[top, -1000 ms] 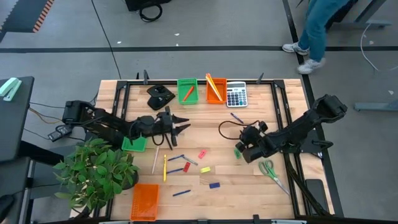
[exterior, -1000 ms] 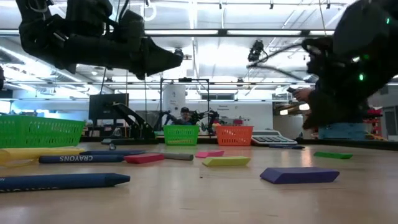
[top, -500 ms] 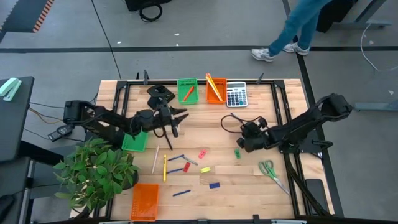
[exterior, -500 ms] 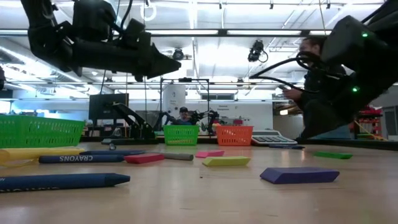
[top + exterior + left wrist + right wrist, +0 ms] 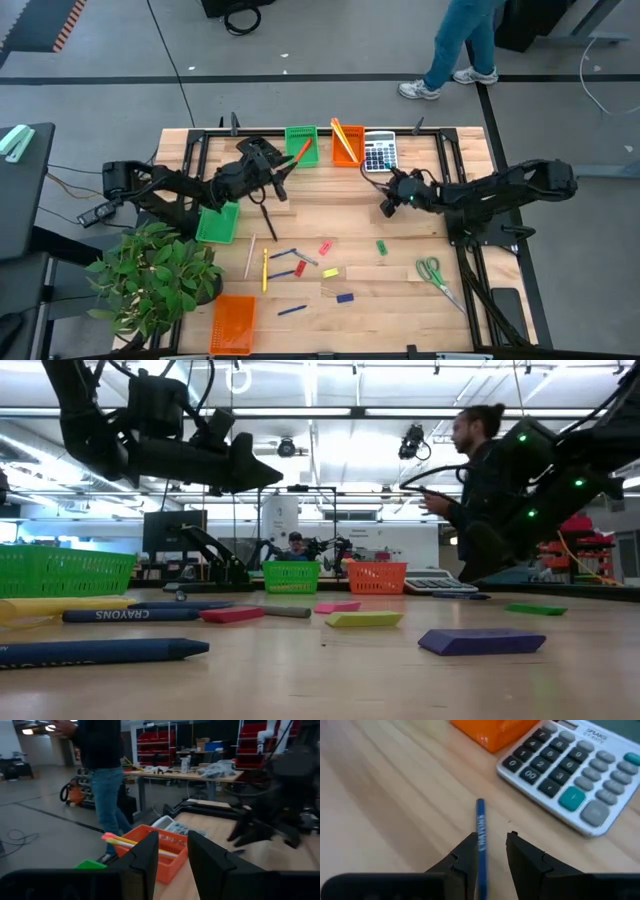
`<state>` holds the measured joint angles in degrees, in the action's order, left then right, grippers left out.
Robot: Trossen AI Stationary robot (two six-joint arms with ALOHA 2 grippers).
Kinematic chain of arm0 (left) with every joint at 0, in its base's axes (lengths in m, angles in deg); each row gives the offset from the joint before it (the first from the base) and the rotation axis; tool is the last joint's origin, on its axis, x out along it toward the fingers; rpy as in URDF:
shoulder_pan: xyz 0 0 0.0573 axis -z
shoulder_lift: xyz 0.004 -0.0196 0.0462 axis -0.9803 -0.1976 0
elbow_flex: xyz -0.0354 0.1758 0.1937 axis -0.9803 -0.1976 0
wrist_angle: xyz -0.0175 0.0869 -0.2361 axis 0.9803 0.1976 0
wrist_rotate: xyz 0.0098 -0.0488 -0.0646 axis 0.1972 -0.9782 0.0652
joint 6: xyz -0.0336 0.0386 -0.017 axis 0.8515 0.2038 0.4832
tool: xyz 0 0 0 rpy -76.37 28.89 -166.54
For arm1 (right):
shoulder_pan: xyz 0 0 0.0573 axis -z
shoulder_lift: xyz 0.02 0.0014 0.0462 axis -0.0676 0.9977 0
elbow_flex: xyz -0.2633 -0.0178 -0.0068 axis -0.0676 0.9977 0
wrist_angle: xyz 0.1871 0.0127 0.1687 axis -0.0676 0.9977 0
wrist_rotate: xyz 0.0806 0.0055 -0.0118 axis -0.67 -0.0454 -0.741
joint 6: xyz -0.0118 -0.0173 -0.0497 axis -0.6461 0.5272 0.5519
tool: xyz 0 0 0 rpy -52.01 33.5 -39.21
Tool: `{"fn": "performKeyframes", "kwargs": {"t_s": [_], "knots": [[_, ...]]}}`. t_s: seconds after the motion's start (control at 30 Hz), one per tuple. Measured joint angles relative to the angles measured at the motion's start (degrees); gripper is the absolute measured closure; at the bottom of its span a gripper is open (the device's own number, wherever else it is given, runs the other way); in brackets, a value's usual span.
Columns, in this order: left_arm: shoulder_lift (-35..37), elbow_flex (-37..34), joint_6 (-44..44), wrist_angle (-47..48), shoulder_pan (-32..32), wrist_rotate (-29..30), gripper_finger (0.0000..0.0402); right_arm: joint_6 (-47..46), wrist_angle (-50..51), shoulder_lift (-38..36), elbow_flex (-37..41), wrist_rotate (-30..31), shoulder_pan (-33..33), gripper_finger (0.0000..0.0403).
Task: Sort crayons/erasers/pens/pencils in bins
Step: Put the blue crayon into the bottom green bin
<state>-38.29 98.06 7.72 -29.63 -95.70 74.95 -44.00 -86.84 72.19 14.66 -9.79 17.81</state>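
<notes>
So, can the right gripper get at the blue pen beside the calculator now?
Probably yes: the right gripper hangs just over the blue pen, fingers slightly apart, and the calculator lies clear to one side.

Two black jointed arms w/ black cables; right arm (image 5: 560, 470) shows green LEDs.

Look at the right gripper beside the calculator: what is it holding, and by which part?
Nothing yet: the right gripper stands open around one end of the blue stick, with a gap showing beside the stick.
</notes>
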Motion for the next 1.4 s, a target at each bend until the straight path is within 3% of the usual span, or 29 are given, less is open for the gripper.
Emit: {"fn": "performKeyframes", "kwargs": {"t_s": [0.17, 0.33, 0.5, 0.73, 1.03, 1.4], "knots": [[0.0, 0.0, 0.6, -0.8, 1.4, -0.2, 0.0289, 4.6, -1.6, 0.0, -0.3, -5.3, 3.3, 0.0295], [0.0, 0.0, 0.0, -1.1, 1.6, -0.1, 0.0289, 5.1, -9.8, 3.3, 3.0, -5.5, 1.3, 0.0295], [0.0, 0.0, 1.0, -0.6, 1.8, -0.1, 0.0291, 2.6, -14.8, 7.7, 5.6, 0.5, -2.0, 0.0295], [0.0, 0.0, 1.4, -0.6, 2.0, -0.2, 0.029, 1.1, -16.7, 11.8, 5.7, 3.8, -4.6, 0.0305], [0.0, 0.0, 1.3, -0.7, 2.6, -0.1, 0.0294, -0.3, -15.9, 12.0, 5.7, 5.9, -7.3, 0.0371], [0.0, 0.0, 1.3, -0.7, 2.6, -0.1, 0.0294, -1.0, -16.1, 8.8, 0.2, 6.9, -11.8, 0.0375]]}}
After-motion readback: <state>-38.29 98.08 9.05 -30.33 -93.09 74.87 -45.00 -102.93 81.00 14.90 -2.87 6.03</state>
